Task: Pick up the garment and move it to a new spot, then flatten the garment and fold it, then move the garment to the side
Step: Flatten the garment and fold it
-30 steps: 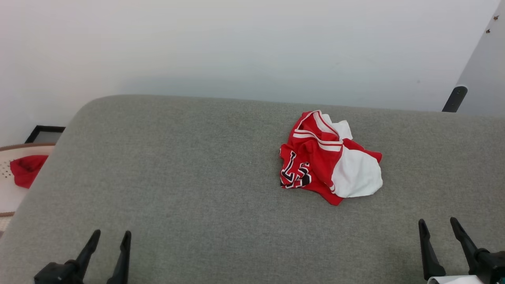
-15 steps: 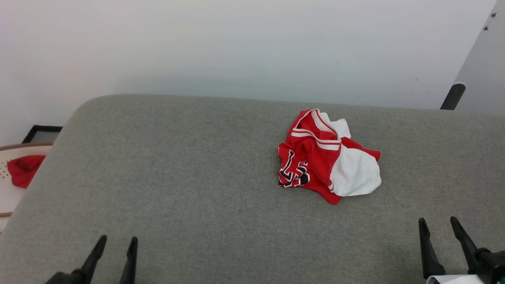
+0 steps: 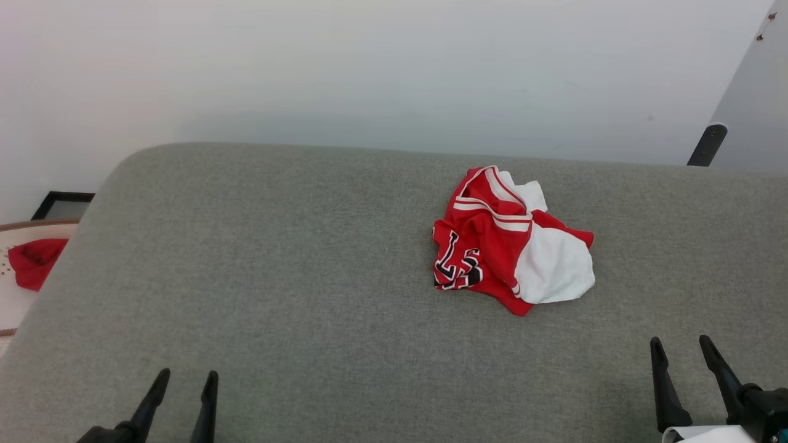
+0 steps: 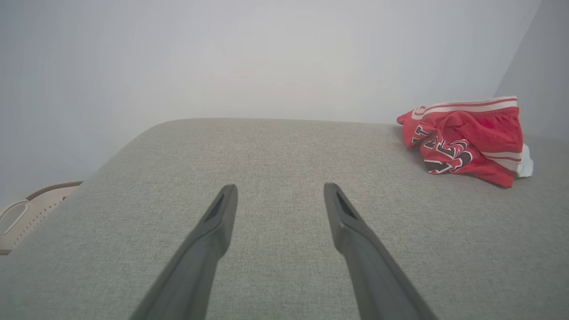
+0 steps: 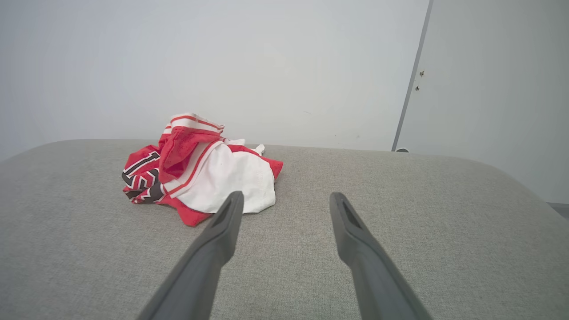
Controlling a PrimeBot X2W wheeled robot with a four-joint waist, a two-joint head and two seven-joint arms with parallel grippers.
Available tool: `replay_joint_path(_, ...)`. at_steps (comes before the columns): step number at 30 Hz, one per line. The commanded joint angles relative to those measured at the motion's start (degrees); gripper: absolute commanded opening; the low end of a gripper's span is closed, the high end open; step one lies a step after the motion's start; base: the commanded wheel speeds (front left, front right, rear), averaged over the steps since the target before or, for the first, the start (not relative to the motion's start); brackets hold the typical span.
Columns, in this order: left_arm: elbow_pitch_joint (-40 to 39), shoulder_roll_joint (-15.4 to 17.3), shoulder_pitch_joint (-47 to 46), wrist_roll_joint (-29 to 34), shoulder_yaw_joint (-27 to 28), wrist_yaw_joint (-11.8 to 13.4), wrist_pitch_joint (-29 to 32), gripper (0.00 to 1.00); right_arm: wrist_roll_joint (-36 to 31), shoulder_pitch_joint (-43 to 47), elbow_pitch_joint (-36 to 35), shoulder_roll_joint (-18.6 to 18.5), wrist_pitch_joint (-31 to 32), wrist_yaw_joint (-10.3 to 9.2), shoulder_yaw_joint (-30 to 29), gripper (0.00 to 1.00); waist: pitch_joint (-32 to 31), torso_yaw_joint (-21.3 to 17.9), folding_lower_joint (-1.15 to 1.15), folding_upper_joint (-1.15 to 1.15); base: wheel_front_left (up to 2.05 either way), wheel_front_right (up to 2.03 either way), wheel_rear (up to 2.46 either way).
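The garment [image 3: 511, 243] lies crumpled in a heap on the grey fabric surface [image 3: 295, 258], red folds and black numerals on one side, a white sleeve on the other. It sits ahead of the right gripper [image 3: 678, 339] and a little to its left, not touching it. From the left gripper [image 3: 189, 372] it is well apart, ahead and off to the right. Both grippers have their fingers spread with nothing between them. A smaller red cloth [image 3: 34, 263] lies beyond the surface's edge, left of the left gripper.
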Motion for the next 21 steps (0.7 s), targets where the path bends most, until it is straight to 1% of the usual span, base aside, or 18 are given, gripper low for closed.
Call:
replay_joint_path(1,0.1,-0.1,0.0,0.6,0.2,-0.4,0.0,1.00,0.2,-0.5,0.1,0.1,-0.1,-0.04,0.2,1.00,0.1,0.0,0.00,0.00,0.00,0.00,0.00)
replay_joint_path(8,0.3,-0.6,-0.2,0.7,0.2,-0.4,0.0,1.00,0.1,-0.9,0.5,0.0,0.2,-0.04,0.6,1.00,0.3,-0.1,0.00,0.00,0.00,0.00,0.00)
replay_joint_path(14,0.0,-0.9,-0.4,0.5,-0.6,-0.4,0.0,1.00,0.0,-2.1,0.8,-1.0,1.9,-0.04,2.4,1.00,0.9,0.3,0.00,0.00,0.00,0.00,0.00)
replay_joint_path(18,-0.1,-1.2,-0.9,-0.2,-1.0,-0.4,0.0,1.00,0.7,-3.5,0.9,-2.5,4.4,-0.04,4.3,1.00,1.7,0.9,0.00,0.00,0.00,0.00,0.00)
replay_joint_path(21,-0.2,-1.6,-1.3,-0.2,-1.3,-0.4,0.0,1.00,1.2,-5.2,1.0,-4.3,7.1,-0.04,6.9,1.00,2.3,1.3,0.00,0.00,0.00,0.00,0.00)
